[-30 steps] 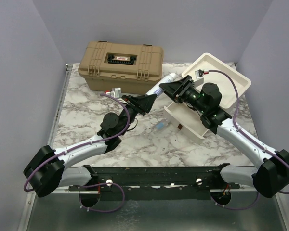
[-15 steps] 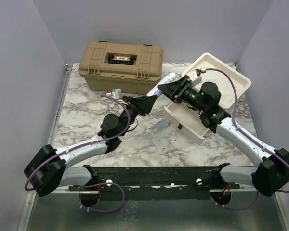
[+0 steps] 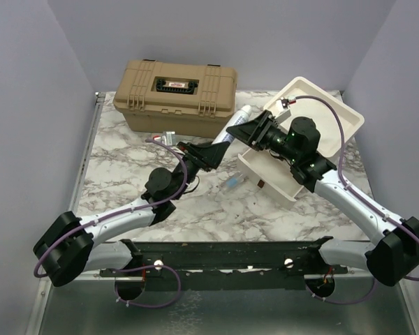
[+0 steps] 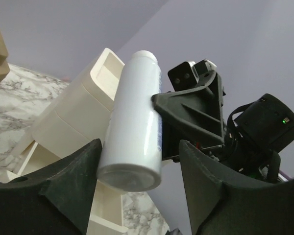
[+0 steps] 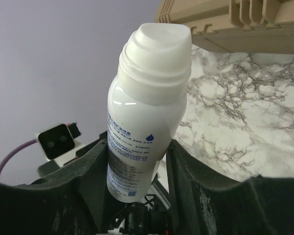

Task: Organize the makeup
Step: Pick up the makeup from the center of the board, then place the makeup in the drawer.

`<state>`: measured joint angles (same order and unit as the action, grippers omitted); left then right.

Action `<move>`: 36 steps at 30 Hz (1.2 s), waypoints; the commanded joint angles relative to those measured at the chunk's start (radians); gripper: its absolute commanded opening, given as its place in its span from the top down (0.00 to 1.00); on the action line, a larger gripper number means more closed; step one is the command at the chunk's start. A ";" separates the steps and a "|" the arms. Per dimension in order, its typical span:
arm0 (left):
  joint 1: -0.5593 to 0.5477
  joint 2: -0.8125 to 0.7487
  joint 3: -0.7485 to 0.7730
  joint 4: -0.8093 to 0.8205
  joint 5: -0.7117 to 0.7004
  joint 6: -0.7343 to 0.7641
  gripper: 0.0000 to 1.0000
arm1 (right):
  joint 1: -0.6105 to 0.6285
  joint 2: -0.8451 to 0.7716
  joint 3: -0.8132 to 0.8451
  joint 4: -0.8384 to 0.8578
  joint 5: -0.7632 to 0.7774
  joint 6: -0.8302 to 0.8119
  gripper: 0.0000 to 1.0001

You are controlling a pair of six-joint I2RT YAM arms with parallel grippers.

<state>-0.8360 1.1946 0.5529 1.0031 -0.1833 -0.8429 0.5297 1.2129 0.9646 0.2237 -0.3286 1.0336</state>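
Marble table (image 3: 119,167) bare on L side and along near edge; tan case (image 3: 174,94) at far edge, white box (image 3: 314,105) at R. Tube (image 3: 238,115) tilted in the air btw them. R gripper (image 5: 136,147) pinches its mid-body. L gripper (image 4: 139,147) is spread round its base, gap on one side.

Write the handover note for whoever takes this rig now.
The right claw is shut on the white bottle, which is held in the air.
The left claw is around the bottle's base; its grip is unclear.
The light-blue piece lies on the table near the white drawer box.
Done: nothing seen put away yet.
Left: finish the pass, then stow the bottle and the blue piece.
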 commanded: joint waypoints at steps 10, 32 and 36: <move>0.008 -0.218 0.077 -0.480 -0.142 0.209 0.01 | 0.015 -0.020 0.116 -0.215 0.001 -0.220 0.94; 0.035 -0.232 0.095 -0.725 -0.251 0.136 0.01 | 0.015 0.096 0.367 -1.081 0.434 -0.970 0.91; 0.037 -0.211 0.098 -0.720 -0.235 0.122 0.01 | 0.014 0.126 0.318 -1.111 0.504 -1.017 0.91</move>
<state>-0.8051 0.9688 0.6292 0.2932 -0.4454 -0.6975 0.5377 1.3163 1.3140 -0.8177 0.0628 0.1081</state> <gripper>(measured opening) 0.990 0.482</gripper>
